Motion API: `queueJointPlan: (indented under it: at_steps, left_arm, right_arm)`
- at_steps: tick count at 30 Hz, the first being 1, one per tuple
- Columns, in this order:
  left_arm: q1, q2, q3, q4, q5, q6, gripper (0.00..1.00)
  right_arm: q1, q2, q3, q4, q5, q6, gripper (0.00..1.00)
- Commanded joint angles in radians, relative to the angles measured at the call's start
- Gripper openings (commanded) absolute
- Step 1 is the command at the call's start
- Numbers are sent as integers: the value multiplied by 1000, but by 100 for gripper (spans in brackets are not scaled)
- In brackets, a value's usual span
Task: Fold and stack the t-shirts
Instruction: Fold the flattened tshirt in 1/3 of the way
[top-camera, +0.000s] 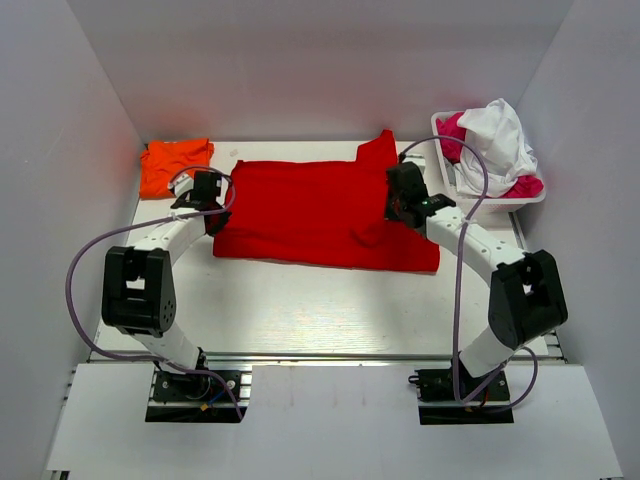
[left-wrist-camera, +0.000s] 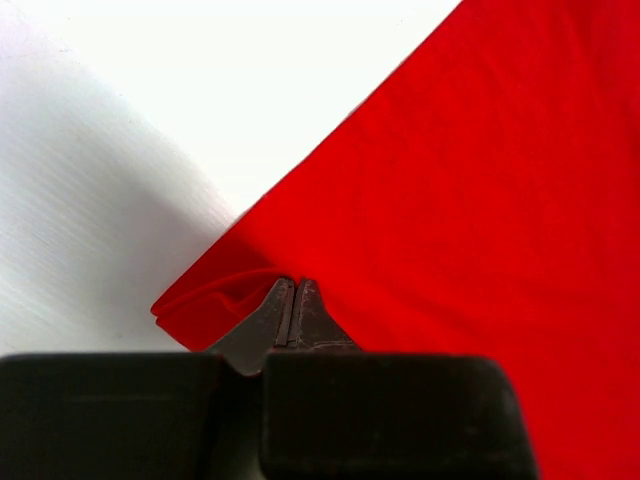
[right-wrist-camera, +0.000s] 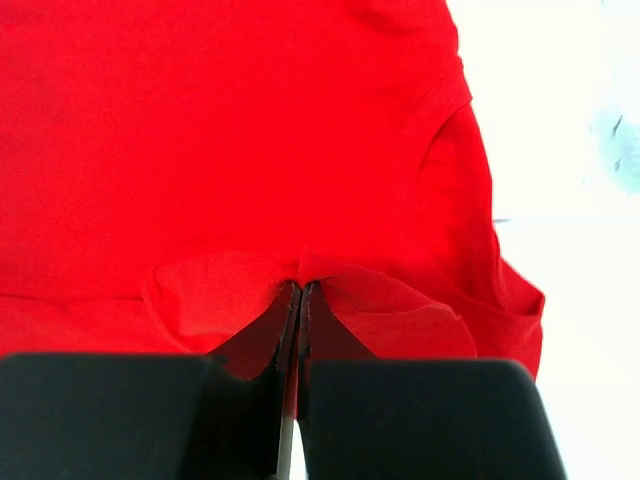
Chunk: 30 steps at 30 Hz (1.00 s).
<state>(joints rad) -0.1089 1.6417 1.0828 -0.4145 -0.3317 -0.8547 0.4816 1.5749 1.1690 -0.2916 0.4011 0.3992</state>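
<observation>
- Nearest: both arm bases sit at the front edge of the table (top-camera: 300, 300). The white strip between them and the cloth holds none of the task's items.
- Left gripper (left-wrist-camera: 293, 287): the jaws are closed tight on the left edge of the red t-shirt (top-camera: 310, 210). The wrist view shows a small pucker of red cloth pinched at the tips, with bare table just beside it.
- Right gripper (right-wrist-camera: 300, 288): the jaws are closed too, nipping a raised tuck of the same shirt near its right side, below a curved seam.
- The red t-shirt lies mid-table between the two arms. It is spread mostly flat, with one sleeve pointing to the far edge.
- Its near right part looks doubled over, though the top view is too coarse to count layers.
- Far left corner: the orange t-shirt (top-camera: 175, 165) sits in a compact bundle, apart from the red one and touched by neither arm.
- Far right: a white basket (top-camera: 500, 203) holds a white garment (top-camera: 500, 135) and pink cloth (top-camera: 452, 135).
- Progress, as judged: the orange shirt is done and parked, and the red shirt is mid-fold with both edges gripped.
- Left to do: complete the red shirt's folds, then place it on the orange shirt to form the stack.
</observation>
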Motion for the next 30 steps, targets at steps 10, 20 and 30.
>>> queueJointPlan:
  at_steps: [10,20,30]
  left_arm:
    - [15,3,45,57,-23,8,0]
    - [24,157,153,56,17,46,0]
    - [34,316,309,-85,-12,-13,100]
  right_arm:
    - [-60,43,98,78,-61,-72,0]
    - [-93,160,176,78,-80,-68,0]
    - [-139,373,349,46,-93,-17,29]
